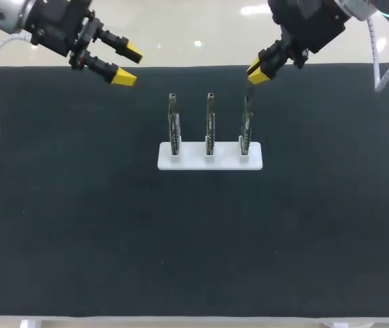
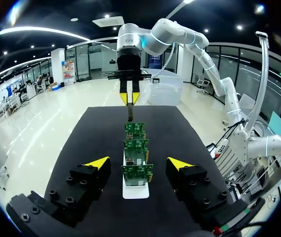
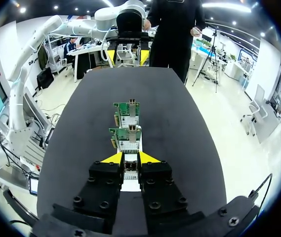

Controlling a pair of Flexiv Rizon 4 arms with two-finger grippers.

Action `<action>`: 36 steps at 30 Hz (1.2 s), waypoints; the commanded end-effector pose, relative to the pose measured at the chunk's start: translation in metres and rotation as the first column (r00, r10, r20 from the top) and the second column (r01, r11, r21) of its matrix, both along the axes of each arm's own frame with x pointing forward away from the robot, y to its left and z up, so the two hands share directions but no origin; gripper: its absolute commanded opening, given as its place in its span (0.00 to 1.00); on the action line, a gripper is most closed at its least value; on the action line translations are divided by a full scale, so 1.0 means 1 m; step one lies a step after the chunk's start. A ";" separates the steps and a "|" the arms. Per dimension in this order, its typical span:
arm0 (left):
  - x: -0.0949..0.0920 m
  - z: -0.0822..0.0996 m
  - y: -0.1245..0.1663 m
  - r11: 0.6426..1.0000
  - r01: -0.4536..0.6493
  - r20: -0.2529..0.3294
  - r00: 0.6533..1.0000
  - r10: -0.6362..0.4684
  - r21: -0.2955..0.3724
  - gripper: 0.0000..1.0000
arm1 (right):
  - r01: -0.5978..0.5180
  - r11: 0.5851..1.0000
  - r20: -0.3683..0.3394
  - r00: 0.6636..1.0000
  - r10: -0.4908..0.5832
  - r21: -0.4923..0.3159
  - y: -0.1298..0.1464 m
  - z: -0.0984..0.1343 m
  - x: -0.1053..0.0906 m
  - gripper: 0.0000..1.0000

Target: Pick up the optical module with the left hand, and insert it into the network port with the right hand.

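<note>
On the desk [image 1: 78,225], a white holder [image 1: 210,162] stands three network cards upright. Just above the rightmost card [image 1: 246,133] hangs the optical module [image 1: 247,104], pinched between the nearly closed right fingers [image 1: 257,75]. It looks light, stiff and delicate at its contacts, so it is best held by the flat sides. Well apart, the left fingers [image 1: 123,78] gape wide, empty
</note>
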State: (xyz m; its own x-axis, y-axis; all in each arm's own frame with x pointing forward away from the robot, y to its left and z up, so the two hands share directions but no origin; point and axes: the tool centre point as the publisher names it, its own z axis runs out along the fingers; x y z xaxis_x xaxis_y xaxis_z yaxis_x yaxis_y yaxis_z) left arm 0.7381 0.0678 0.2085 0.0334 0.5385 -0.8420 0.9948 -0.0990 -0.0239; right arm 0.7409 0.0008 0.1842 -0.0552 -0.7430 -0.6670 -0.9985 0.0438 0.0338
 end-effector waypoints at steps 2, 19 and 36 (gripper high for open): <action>0.001 0.000 -0.001 1.000 0.001 -0.002 1.000 -0.001 0.003 1.00 | 0.001 1.000 0.005 1.000 -0.001 0.005 -0.001 -0.002 -0.001 0.00; 0.001 0.000 -0.001 1.000 0.001 -0.002 1.000 -0.001 0.003 1.00 | -0.002 1.000 -0.008 1.000 0.002 -0.008 0.001 0.002 0.001 0.00; 0.001 0.000 -0.001 1.000 0.001 -0.002 1.000 -0.001 0.003 1.00 | 0.000 1.000 0.000 1.000 0.000 0.000 0.002 0.001 0.003 0.00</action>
